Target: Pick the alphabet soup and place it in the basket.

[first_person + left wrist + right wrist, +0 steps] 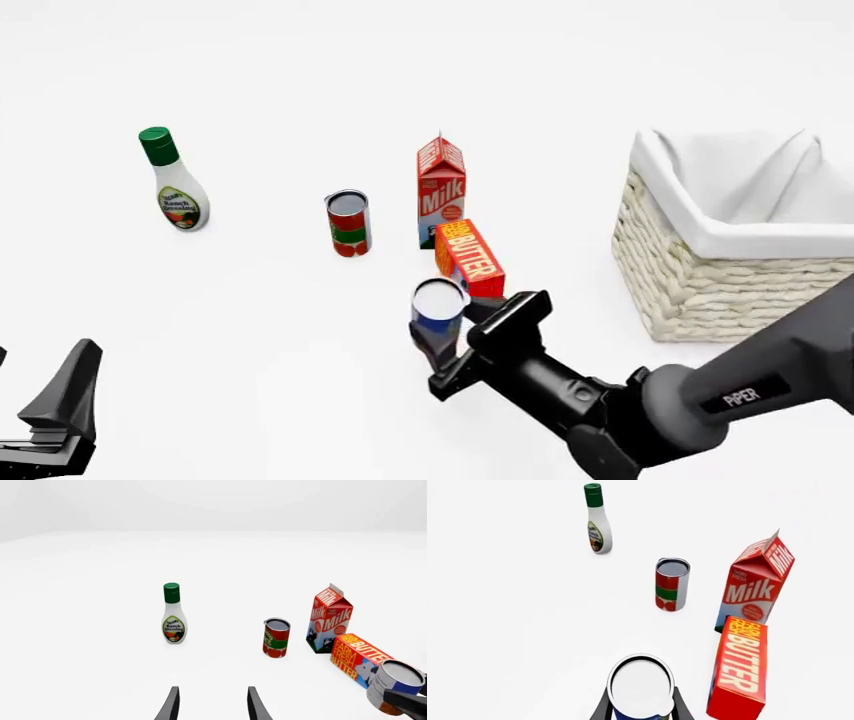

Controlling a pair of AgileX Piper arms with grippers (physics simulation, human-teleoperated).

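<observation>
One of the two arms had the job in hand: nearest the camera, the right gripper (447,350) was clenched on the alphabet soup (437,310), its fingers pressed to either side of the can, as the right wrist view showed plainly (642,689). Whether the can rested on the table (267,330) or was raised a little could not be told. The left gripper (210,705) hung low at the near left with its fingers parted and nothing between them. Just beyond the can lay the butter box (469,258), close beside it; behind that stood the milk carton (442,190) and the red-and-green can (347,223), with the ranch dressing bottle (172,182) well apart to the left. The basket (727,270) sat far right and held no can. By this showing the grasp was made; the lift, the carry rightward over the rim and the release remained.
</observation>
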